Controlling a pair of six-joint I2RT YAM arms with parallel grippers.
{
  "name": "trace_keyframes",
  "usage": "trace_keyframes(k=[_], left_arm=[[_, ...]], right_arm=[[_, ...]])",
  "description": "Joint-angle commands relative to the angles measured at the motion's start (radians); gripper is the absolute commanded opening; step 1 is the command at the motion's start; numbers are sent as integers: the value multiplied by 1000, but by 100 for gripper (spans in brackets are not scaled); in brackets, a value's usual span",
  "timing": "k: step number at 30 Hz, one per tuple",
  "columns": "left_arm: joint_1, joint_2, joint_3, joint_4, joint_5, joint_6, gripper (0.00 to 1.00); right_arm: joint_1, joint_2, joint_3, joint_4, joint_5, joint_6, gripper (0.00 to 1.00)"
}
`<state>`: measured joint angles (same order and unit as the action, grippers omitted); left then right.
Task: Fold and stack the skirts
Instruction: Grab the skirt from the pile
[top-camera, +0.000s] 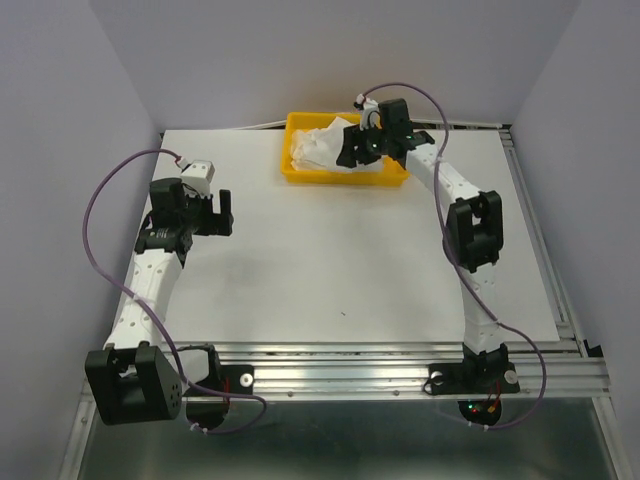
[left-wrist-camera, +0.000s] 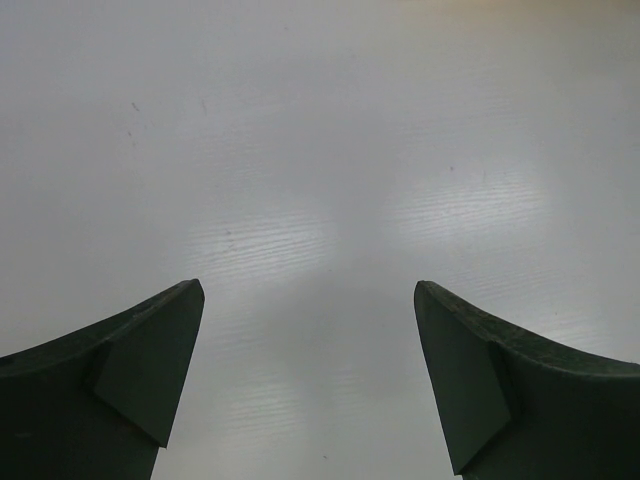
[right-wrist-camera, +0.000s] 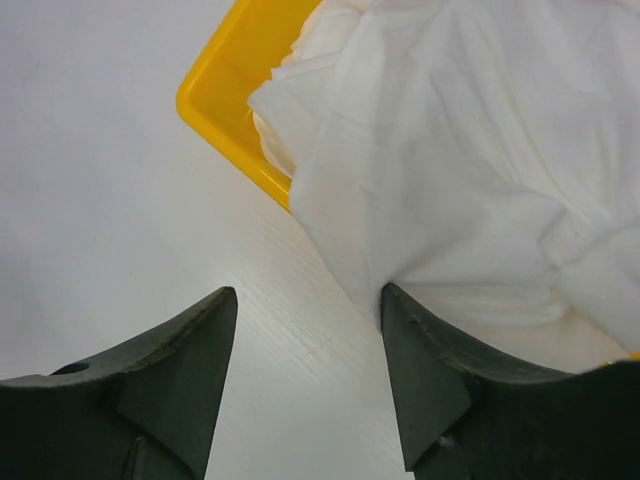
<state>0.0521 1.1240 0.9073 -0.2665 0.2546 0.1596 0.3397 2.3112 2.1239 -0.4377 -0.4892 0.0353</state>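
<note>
Right claw (right-wrist-camera: 305, 300), fingers apart, hovers at the tray (top-camera: 340, 179), upper middle of the overhead view, likely to grasp the skirts (right-wrist-camera: 450, 150) spilling over; left claw (left-wrist-camera: 308, 290) also apart.

Plain white skirts (right-wrist-camera: 450, 150), bright yellow tray (right-wrist-camera: 215, 95), matte white table (top-camera: 350, 270), pale lilac walls (top-camera: 60, 100).
</note>
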Motion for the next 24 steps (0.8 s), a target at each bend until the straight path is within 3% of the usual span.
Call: trace_keyframes(k=[1,6,24], left_arm=[[0,-4,31,35,32,3,99],[-1,7,44,39,28,3,99],[-1,-3,44,46,9,3,98]], right_arm=[[-66,-159,-28,135,122,128,61],[-148,-124,-22,146,190,130,56],[-169,76,34,145,271,121,51]])
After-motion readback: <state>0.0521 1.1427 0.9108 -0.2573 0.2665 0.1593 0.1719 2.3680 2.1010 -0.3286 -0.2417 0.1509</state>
